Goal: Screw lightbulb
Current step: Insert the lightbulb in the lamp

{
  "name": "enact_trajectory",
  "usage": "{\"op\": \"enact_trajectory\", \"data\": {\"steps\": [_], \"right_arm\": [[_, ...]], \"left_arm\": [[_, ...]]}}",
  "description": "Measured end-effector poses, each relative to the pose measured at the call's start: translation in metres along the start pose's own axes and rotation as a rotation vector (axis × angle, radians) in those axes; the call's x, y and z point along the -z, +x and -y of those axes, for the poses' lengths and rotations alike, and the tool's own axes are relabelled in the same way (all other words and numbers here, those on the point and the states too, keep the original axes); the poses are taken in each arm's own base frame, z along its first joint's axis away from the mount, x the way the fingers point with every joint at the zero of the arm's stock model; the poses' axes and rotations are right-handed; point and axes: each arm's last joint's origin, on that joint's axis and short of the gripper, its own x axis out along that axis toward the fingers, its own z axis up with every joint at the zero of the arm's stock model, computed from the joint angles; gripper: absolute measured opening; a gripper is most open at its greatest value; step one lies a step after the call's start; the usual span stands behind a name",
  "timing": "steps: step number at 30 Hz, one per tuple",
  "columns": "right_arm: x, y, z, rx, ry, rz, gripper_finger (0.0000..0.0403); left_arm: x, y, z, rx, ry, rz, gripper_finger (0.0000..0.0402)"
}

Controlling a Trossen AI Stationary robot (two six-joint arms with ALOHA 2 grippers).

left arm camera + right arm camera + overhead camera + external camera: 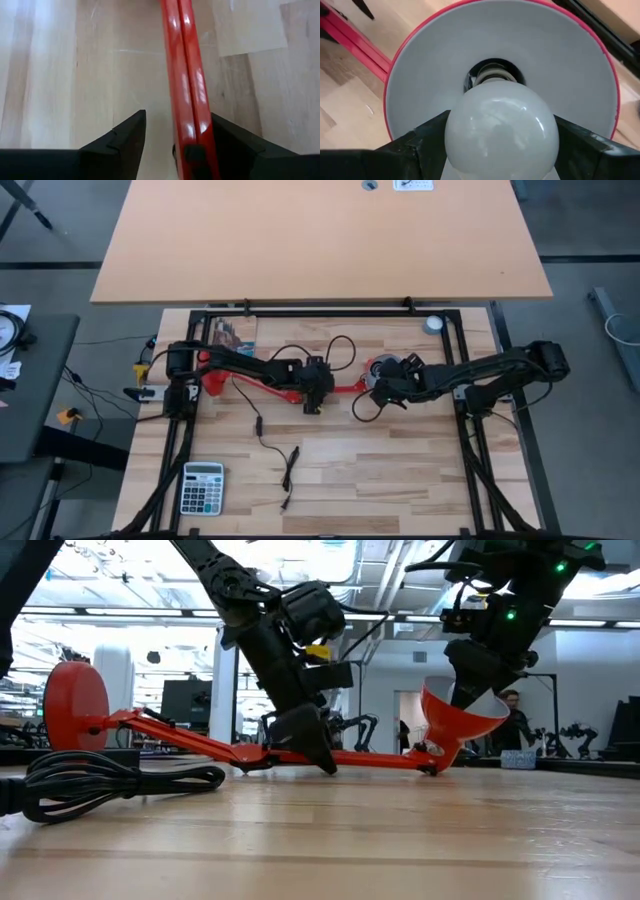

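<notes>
R gripper (pixel 500 150): fingers (pixel 415 145) spread wide enough to take the lightbulb (pixel 501 131), one dark pad on each side of the glass, clamped on it. Bulb's screw base sits at the mouth of the dark socket (pixel 495 75) in the centre of the lamp shade (pixel 430 65), white inside w/ red rim. Threads partly visible, so can't tell how far in it is. In high view R gripper (pixel 388 383) is over the shade (pixel 380 366) near table centre, R arm reaching in from the right side. Low view: shade (pixel 455 720) tilted, opening up toward the R arm coming down into it.

L gripper (pixel 175 145): fingers (pixel 117 142) partly open, straddling the red lamp arm (pixel 185 75); the rod lies against the one finger, clear gap to the other. Not a firm two-sided pinch as far as visible. High view: L gripper (pixel 312 402) pointing down onto the lamp arm (pixel 345 389) mid-table, L arm coming from the left. Low view: L gripper (pixel 315 755) tip at the rod (pixel 370 757), which lies low along the table (pixel 400 840).

Lamp base (pixel 75 700), red round disc, stands on edge at far left in low view. Black cord (pixel 110 780) coiled on wood in front. Calculator (pixel 202 487) near front-left corner of table. Small round grey object (pixel 433 324) at back-right edge. Person (pixel 515 720) in room behind, far off.
</notes>
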Motion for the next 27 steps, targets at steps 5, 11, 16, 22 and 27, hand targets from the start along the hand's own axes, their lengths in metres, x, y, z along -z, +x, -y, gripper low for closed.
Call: {"op": "enact_trajectory", "data": {"steps": [5,11,16,22,27], "right_arm": [[-0.0015,0.001,0.0004,-0.007,0.058,0.0,0.0297],[-0.0026,0.0011,-0.0003,-0.013,0.137,0.009,0.0297],[-0.0026,0.0011,-0.0003,-0.013,0.221,0.01,0.0298],[-0.0043,0.0029,0.0016,-0.008,0.32,0.008,0.0297],[-0.0055,0.004,0.0028,-0.005,0.357,0.01,0.0297]], "left_arm": [[-0.0004,-0.0001,0.0009,0.021,0.043,0.008,0.0159],[-0.0005,-0.0001,0.001,0.021,0.076,0.01,0.0102],[-0.0004,0.0,0.0003,0.003,0.064,0.005,0.0075],[-0.0005,0.0,0.0002,0.001,0.08,0.005,0.0083],[-0.0005,0.0,-0.0001,0.0,0.079,0.006,0.0081]]}}
